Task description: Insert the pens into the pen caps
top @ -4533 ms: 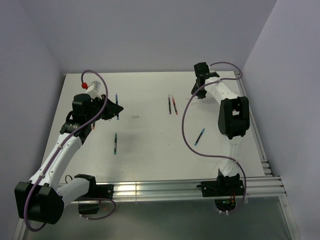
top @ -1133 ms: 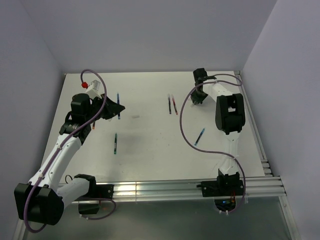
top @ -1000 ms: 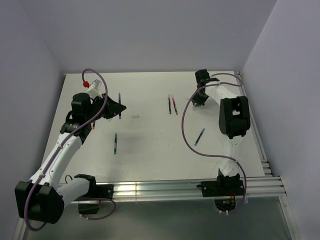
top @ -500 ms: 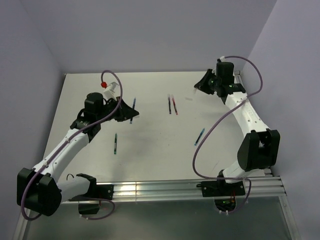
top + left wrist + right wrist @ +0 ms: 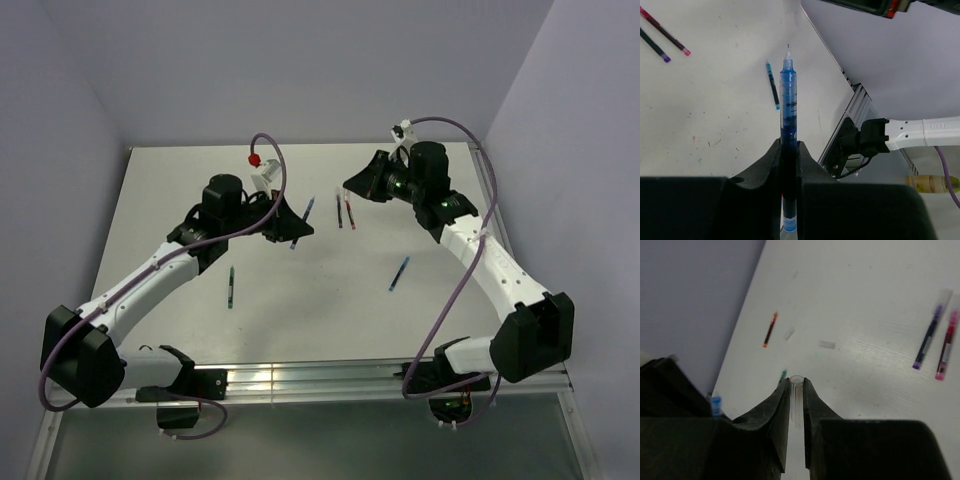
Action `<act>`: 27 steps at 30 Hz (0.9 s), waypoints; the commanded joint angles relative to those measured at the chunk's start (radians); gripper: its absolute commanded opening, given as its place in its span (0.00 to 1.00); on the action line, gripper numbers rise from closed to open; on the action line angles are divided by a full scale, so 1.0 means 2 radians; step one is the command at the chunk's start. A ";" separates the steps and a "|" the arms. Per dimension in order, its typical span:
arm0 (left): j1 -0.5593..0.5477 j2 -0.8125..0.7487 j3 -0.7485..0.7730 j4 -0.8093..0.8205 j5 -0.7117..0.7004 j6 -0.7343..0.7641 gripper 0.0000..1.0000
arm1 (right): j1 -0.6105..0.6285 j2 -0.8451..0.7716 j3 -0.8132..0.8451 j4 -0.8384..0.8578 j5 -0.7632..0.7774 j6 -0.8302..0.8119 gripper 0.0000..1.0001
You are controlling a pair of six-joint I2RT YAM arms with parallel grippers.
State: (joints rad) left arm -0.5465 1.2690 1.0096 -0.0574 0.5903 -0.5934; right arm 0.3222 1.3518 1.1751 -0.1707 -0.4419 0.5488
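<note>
Your left gripper (image 5: 789, 148) is clamped tight on a dark blue pen (image 5: 788, 95), which sticks out past the fingers with its fine tip leading, held over the middle of the white table (image 5: 310, 320). Your right gripper (image 5: 796, 386) is just to its right at the far side, nearly closed, pinching a clear pen cap (image 5: 797, 399). The two face each other, still apart. On the table lie a dark purple pen (image 5: 339, 212) beside a red pen (image 5: 349, 213) at the far middle, a light blue pen (image 5: 400, 273) to the right, a green pen (image 5: 231, 287) near left, and two loose caps (image 5: 827, 344).
</note>
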 commanded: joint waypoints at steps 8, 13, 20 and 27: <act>-0.012 -0.017 -0.030 0.079 0.042 0.015 0.00 | 0.023 -0.045 -0.039 0.179 -0.081 0.067 0.00; -0.014 -0.035 -0.042 0.095 0.019 0.011 0.00 | 0.040 -0.043 -0.045 0.230 -0.056 0.118 0.00; -0.014 -0.035 -0.021 0.093 -0.017 -0.005 0.00 | 0.051 -0.020 -0.013 0.243 -0.020 0.170 0.00; -0.014 -0.037 -0.025 0.092 -0.038 0.000 0.00 | 0.043 -0.016 -0.025 0.258 -0.014 0.203 0.00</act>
State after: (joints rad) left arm -0.5709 1.2186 0.9371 0.0864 0.5446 -0.5941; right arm 0.4160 1.3346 1.1091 0.2630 -0.4904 0.9031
